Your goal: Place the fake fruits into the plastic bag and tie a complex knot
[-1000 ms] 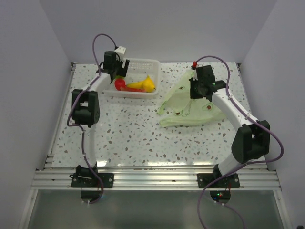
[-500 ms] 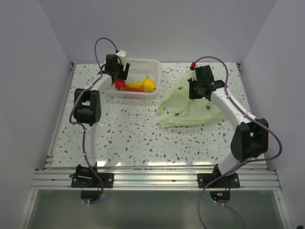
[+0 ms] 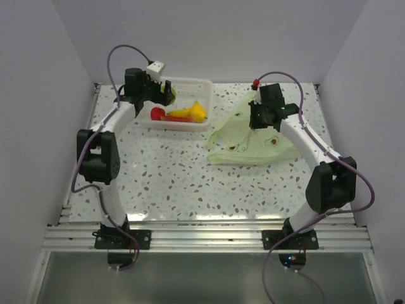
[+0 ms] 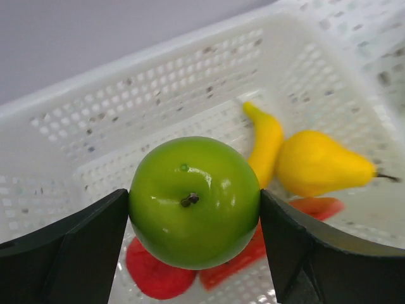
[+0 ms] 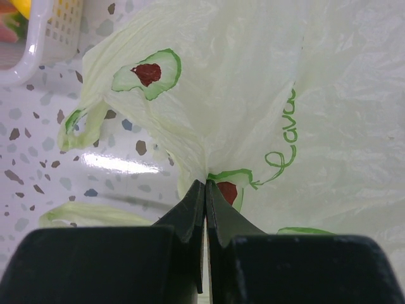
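My left gripper [image 3: 167, 93] is shut on the green apple [image 4: 194, 201] and holds it above the white plastic basket [image 3: 201, 83]. In the left wrist view both black fingers [image 4: 76, 247] press the apple's sides. In the basket lie a yellow banana piece [image 4: 266, 140], a yellow pear-like piece [image 4: 319, 166], a red-orange elongated fruit [image 4: 304, 208] and a small red round fruit [image 3: 156, 113]. My right gripper [image 5: 205, 185] is shut on a pinch of the pale green plastic bag [image 5: 266, 88]. It holds that fold up while the rest of the bag [image 3: 243, 147] lies on the table.
The basket's corner [image 5: 38, 44] shows at the right wrist view's upper left. A loop handle of the bag [image 5: 82, 123] hangs toward the speckled table [image 3: 171, 177]. Grey walls close in the back and both sides.
My left gripper has risen out of the basket with the green apple and its arm has swung left. My right gripper still holds the bag's fold in about the same place.
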Motion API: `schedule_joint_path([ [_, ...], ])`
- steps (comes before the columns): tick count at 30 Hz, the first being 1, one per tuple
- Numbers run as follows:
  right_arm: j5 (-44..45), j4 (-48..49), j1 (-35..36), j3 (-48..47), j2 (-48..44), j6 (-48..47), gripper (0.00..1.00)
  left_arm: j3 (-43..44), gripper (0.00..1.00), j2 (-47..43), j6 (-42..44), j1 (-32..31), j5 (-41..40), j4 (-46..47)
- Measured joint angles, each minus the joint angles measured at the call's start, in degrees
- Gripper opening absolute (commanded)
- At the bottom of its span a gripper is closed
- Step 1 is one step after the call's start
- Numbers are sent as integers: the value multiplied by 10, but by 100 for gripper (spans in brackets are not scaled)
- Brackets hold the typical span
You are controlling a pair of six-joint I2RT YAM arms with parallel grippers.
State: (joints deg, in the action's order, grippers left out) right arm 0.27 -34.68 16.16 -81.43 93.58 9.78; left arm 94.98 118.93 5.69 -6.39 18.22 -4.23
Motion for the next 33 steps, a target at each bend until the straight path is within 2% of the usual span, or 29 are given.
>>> schedule_joint_path([
  [5,-27,0,0,0,0,1,0,-124,48,-186,-22,-12,162,64],
  [10,-60,0,0,-1,0,2,0,-223,42,-289,-33,-72,246,130],
  [16,-90,-5,0,-6,-6,2,0,-281,39,-276,-36,-174,265,142],
  [24,-155,-9,0,-11,-27,11,0,-290,37,-235,-35,-235,236,156],
  [32,-225,-9,-1,-11,-28,32,0,-285,42,-168,-38,-275,179,203],
  [33,-230,-9,-3,-11,-28,35,0,-283,47,-154,-44,-275,167,216],
])
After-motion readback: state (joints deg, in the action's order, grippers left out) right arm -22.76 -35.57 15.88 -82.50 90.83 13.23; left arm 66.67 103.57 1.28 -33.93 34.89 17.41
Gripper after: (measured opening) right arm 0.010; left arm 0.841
